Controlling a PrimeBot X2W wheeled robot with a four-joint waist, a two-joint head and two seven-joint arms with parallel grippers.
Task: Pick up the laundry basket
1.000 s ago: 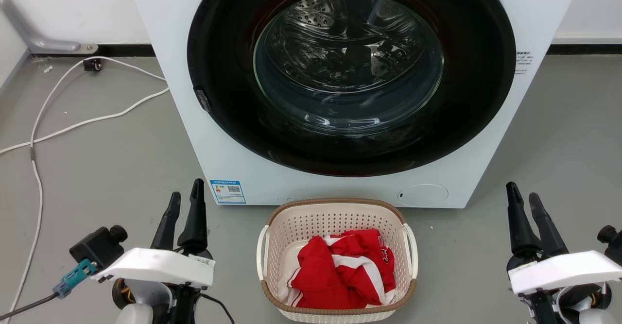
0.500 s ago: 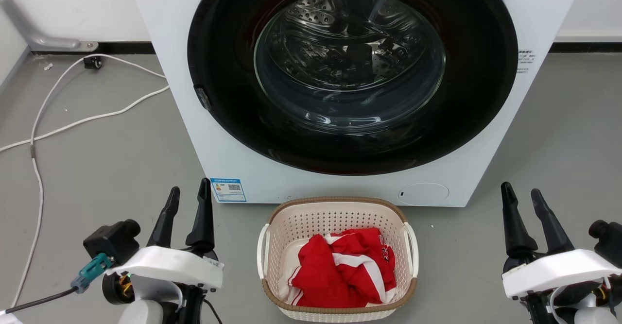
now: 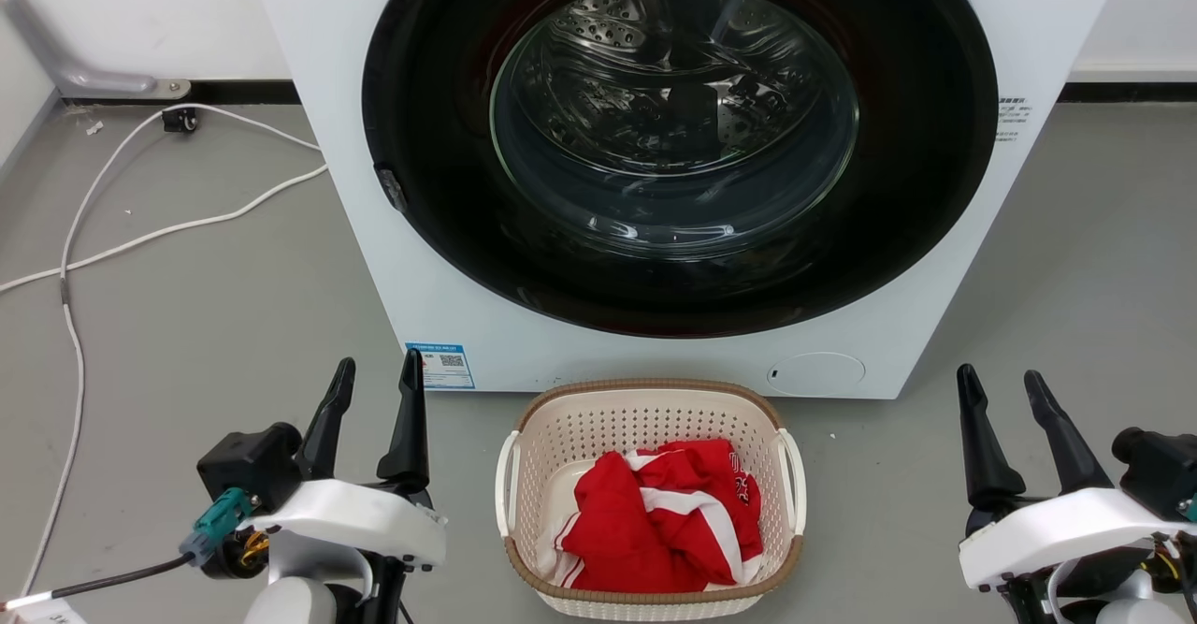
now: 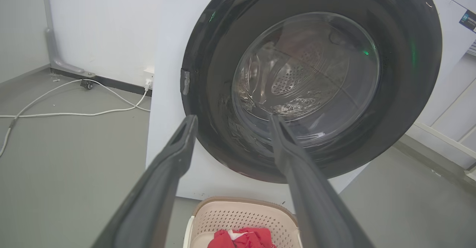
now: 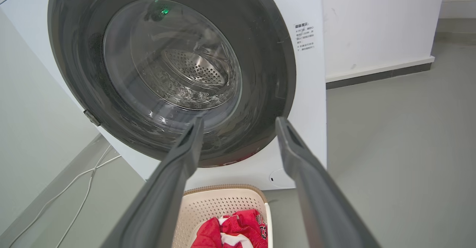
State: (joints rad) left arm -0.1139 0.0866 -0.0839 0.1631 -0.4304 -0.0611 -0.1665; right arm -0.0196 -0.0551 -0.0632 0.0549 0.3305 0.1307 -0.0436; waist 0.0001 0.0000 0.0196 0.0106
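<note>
The laundry basket [image 3: 645, 418] is a cream perforated oval with a brown rim and white side handles. It stands on the grey floor just in front of the washing machine, holding red-and-white clothing [image 3: 664, 516]. My left gripper [image 3: 379, 381] is open, off to the basket's left and clear of its handle. My right gripper [image 3: 1001, 390] is open, well to the basket's right. Both wrist views catch the basket [image 4: 241, 218] [image 5: 219, 207] low between open fingers, with nothing held.
The white washing machine [image 3: 468, 325] with its dark round door [image 3: 673, 128] rises right behind the basket. White cables [image 3: 140, 231] trail over the floor at the left. A white wall with a dark skirting [image 3: 1122, 91] runs behind.
Both grippers have stayed open. The left gripper has shifted right toward the basket, and the right one has edged slightly left. The basket has stayed in place.
</note>
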